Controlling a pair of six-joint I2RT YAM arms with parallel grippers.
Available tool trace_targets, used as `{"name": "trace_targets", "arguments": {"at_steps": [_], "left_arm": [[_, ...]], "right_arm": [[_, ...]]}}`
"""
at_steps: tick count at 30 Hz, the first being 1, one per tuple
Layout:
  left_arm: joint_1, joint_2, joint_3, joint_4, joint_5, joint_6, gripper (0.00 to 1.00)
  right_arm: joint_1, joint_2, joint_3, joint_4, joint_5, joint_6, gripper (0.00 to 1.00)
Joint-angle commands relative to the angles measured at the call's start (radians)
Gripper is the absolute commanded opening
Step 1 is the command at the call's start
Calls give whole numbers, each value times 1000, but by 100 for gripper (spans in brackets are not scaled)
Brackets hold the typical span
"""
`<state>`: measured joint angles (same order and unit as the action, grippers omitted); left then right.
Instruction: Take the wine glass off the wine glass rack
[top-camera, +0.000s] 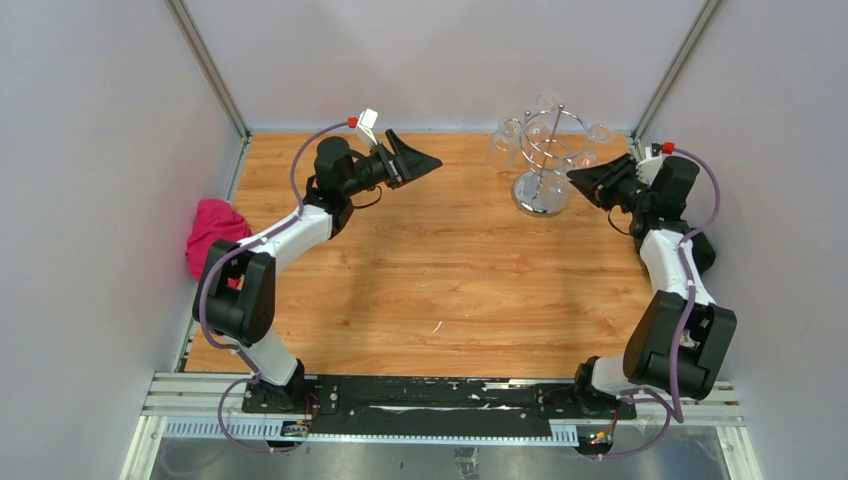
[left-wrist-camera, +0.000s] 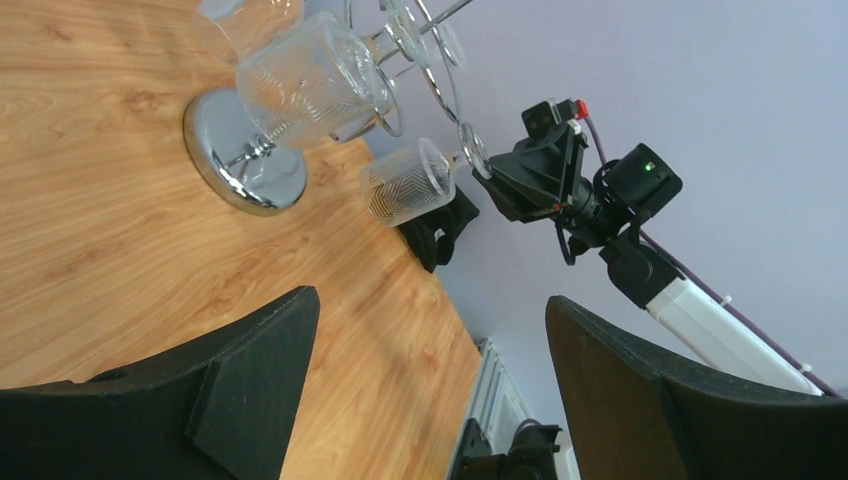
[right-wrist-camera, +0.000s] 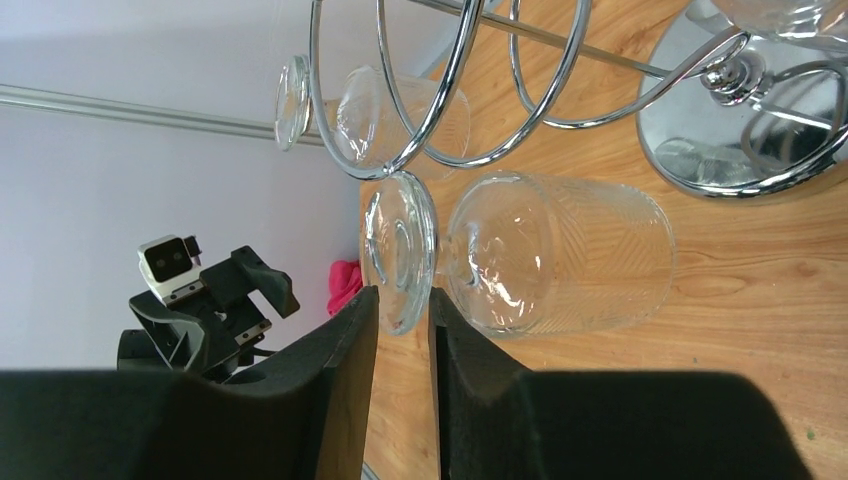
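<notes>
The wine glass rack (top-camera: 546, 150) is a chrome wire stand with a round mirrored base (top-camera: 540, 192), standing at the back right of the wooden table. Several clear patterned wine glasses hang from its hooks. My right gripper (top-camera: 580, 178) is at the rack's right side. In the right wrist view its fingers (right-wrist-camera: 345, 340) are nearly together on the round foot of one wine glass (right-wrist-camera: 560, 255), which still hangs in a wire hook (right-wrist-camera: 400, 150). My left gripper (top-camera: 435, 160) is open and empty, well left of the rack, with its jaws wide apart in the left wrist view (left-wrist-camera: 430, 310).
A pink cloth (top-camera: 212, 232) lies at the table's left edge. Other glasses hang close beside the gripped one (right-wrist-camera: 400, 115). White walls enclose the table on the left, back and right, and the rack stands near the back right corner.
</notes>
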<state>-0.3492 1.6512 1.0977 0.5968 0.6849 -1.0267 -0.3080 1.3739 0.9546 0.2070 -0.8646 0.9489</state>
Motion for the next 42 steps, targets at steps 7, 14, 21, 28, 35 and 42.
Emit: {"name": "trace_targets", "arguments": {"at_steps": [7, 14, 21, 28, 35, 42], "left_arm": [[1, -34, -17, 20, 2, -8, 89], [1, -43, -22, 20, 3, -9, 89], [1, -46, -8, 20, 11, -24, 89], [1, -44, -2, 20, 16, -30, 89], [1, -44, 1, 20, 16, -33, 89], [1, -42, 1, 20, 20, -34, 89]], "right_arm": [[-6, -37, 1, -63, -27, -15, 22], [-5, -49, 7, -69, -23, 2, 16], [-5, -59, 18, -68, -41, 66, 10], [-6, -75, 1, -81, -22, 138, 0], [-5, -64, -49, -10, -24, 268, 0], [-6, -66, -128, 135, -33, 412, 0]]}}
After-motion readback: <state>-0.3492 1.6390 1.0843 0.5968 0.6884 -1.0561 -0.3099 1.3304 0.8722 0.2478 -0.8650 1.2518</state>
